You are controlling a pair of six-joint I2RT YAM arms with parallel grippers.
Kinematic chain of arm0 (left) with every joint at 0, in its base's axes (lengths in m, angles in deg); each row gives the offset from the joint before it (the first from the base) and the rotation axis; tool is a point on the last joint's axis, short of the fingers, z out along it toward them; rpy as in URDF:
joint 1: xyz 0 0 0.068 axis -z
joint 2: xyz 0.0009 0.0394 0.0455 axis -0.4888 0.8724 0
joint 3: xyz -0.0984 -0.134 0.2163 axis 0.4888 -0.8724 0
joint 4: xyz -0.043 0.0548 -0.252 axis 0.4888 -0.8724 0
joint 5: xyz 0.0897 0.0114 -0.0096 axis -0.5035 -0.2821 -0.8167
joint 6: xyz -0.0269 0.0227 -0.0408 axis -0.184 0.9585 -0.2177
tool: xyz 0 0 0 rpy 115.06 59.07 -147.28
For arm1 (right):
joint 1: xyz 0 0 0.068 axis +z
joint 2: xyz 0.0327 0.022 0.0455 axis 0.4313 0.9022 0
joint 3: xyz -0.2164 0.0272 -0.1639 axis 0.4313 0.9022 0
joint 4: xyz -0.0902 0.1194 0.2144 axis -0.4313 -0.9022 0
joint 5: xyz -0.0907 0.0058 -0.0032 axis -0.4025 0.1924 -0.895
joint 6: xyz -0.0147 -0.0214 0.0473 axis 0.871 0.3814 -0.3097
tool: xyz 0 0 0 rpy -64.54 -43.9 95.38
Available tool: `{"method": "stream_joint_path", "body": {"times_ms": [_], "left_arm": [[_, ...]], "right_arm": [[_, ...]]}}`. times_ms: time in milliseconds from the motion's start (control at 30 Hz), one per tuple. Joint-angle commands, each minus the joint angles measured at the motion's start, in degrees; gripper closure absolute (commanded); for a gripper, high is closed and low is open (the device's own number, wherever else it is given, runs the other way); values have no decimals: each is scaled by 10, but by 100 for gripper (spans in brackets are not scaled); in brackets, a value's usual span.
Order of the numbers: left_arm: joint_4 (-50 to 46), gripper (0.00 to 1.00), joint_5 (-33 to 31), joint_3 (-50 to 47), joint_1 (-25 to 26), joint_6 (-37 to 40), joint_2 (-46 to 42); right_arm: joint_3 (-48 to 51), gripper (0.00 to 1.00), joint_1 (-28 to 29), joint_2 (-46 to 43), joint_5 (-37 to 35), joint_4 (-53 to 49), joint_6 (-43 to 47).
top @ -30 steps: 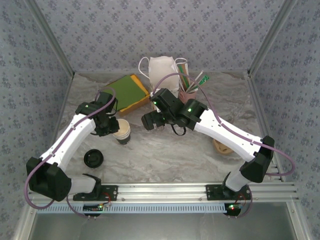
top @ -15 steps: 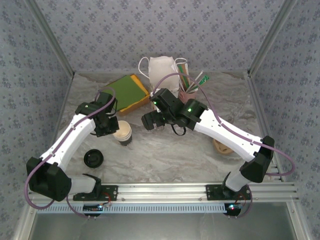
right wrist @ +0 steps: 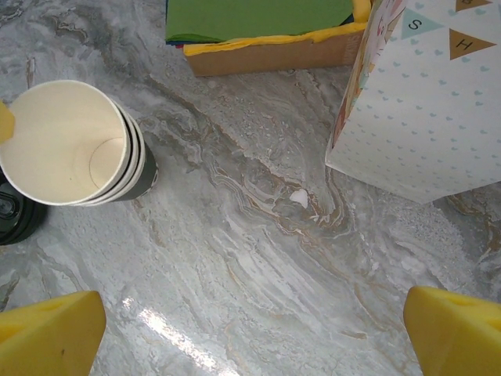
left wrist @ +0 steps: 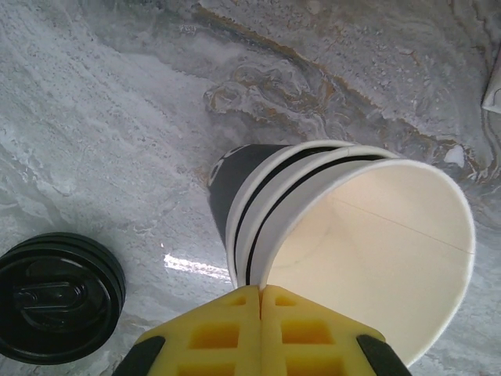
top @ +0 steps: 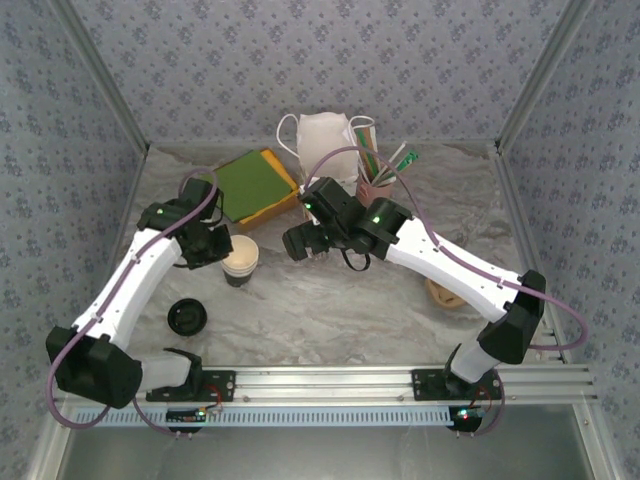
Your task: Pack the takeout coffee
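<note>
A stack of lidless dark paper cups [top: 240, 262] [left wrist: 344, 227] with white rims and a cream inside leans at the table's left-middle. My left gripper [top: 216, 246] [left wrist: 260, 288] is shut on the near rim, yellow pads pinching the wall. A black lid [top: 187, 318] [left wrist: 55, 301] lies flat on the table in front of the cups. My right gripper [top: 300, 243] [right wrist: 254, 337] hangs open over bare marble, right of the cups [right wrist: 74, 145], with nothing between its fingers. No takeout coffee with its lid on is in view.
A white paper bag [top: 325, 135] [right wrist: 423, 102] stands at the back middle. A green-filled box [top: 252, 185] [right wrist: 258, 19] lies to its left. A pink cup of straws [top: 375, 188] stands to the bag's right. A tan object [top: 445, 294] lies by the right arm.
My left gripper has closed on the cup rim, and its arm has risen slightly. The cups shifted slightly left with it. The right arm stayed put.
</note>
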Motion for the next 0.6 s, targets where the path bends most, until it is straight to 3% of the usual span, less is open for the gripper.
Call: {"method": "stream_joint_path", "body": {"times_ms": [0, 233, 467, 567], "left_arm": [[-14, 100, 14, 15, -9, 7, -13], [19, 100, 54, -20, -26, -1, -32], [45, 100, 84, -49, -43, -4, -46], [57, 100, 105, -62, -54, -5, -50]], "right_arm": [[-16, 0, 1, 4, -11, -11, -5], [-15, 0, 0, 8, 2, -6, -8], [13, 0, -12, 11, 88, 59, -23], [26, 11, -14, 20, 133, 91, -24]]}}
